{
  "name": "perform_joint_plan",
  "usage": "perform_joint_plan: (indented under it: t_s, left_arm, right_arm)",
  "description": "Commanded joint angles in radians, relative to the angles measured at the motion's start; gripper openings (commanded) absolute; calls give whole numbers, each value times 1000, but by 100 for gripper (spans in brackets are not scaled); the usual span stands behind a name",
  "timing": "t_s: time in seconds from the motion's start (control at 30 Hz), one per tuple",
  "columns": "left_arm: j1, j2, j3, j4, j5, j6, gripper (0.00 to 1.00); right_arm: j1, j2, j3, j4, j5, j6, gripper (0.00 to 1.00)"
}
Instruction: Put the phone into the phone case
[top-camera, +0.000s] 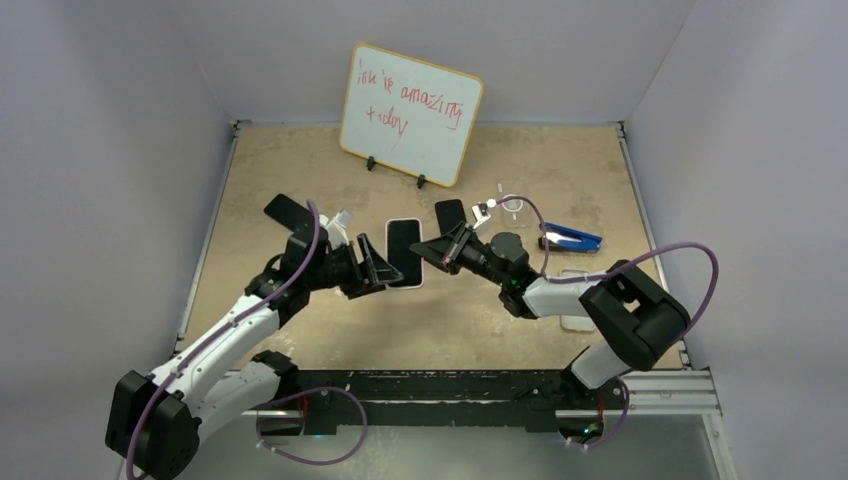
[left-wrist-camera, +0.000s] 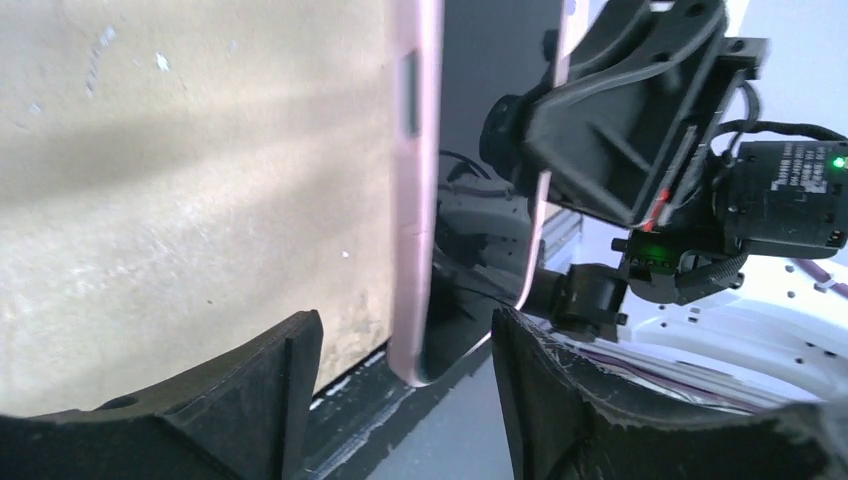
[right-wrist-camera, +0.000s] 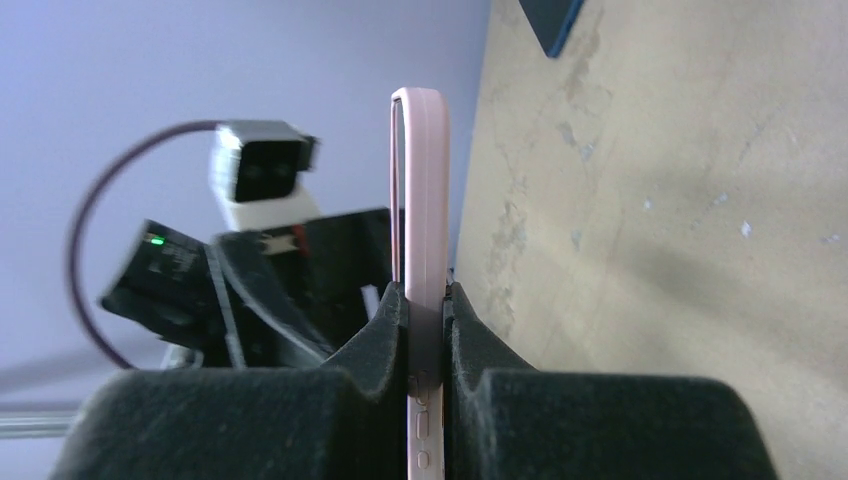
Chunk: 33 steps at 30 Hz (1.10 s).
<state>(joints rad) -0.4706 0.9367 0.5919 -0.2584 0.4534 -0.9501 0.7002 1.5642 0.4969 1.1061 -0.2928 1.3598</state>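
Observation:
The phone (top-camera: 404, 248) is held up above mid-table, its dark screen up inside the pink phone case (top-camera: 391, 256) that rims it. My left gripper (top-camera: 372, 263) is open at the phone's near left corner. In the left wrist view the pink phone case (left-wrist-camera: 414, 200) edge and the glossy phone (left-wrist-camera: 490, 120) run up between the spread fingers (left-wrist-camera: 290, 380), with gaps on both sides. My right gripper (top-camera: 434, 250) is shut on the phone's right edge. The right wrist view shows both pads (right-wrist-camera: 385, 330) pressed on the pink phone case (right-wrist-camera: 423, 190) by its side buttons.
A whiteboard (top-camera: 410, 112) with red writing leans at the back. A black slab (top-camera: 288, 211) lies behind the left arm and another (top-camera: 450, 213) behind the right gripper. A blue object (top-camera: 571, 238) and a white cable piece (top-camera: 505, 206) lie to the right.

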Motion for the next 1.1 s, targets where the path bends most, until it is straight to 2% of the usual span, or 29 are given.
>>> perform_joint_plan:
  t_s: [0.0,0.13,0.2,0.27,0.33,0.57,0.6,0.73,0.9,1.07]
  left_arm:
    - [5,-11,-77,242,108,-187,62]
    - [5,-15,-85,293,101,-211,51]
    - [4,-10,-88,311,104,-223,40]
    - [4,-1,-90,312,107,-226,24]
    - [4,12,-87,290,108,-220,1]
    - [4,49,-31,99,47,-114,0]
    - [5,51,-18,71,29,-94,2]
    - [5,41,40,-36,-52,-26,34]
    - [4,50,161,-182,-183,118,66]
    - [4,57,304,-308,-339,293,85]
  right_arm:
    - [0,-67,2,96,86,42,0]
    - [0,-65,5,89,88,40,0]
    - [1,-60,4,88,85,41,0]
    - [1,-56,1,91,86,43,0]
    - [0,-54,-4,91,87,40,0]
    - [0,-56,0,46,87,-6,0]
    - [0,-58,0,37,87,-13,0]
    - [1,-66,1,5,88,-33,0]
    - [-1,-37,26,-64,57,-97,0]
    - [5,35,22,-75,10,-109,0]
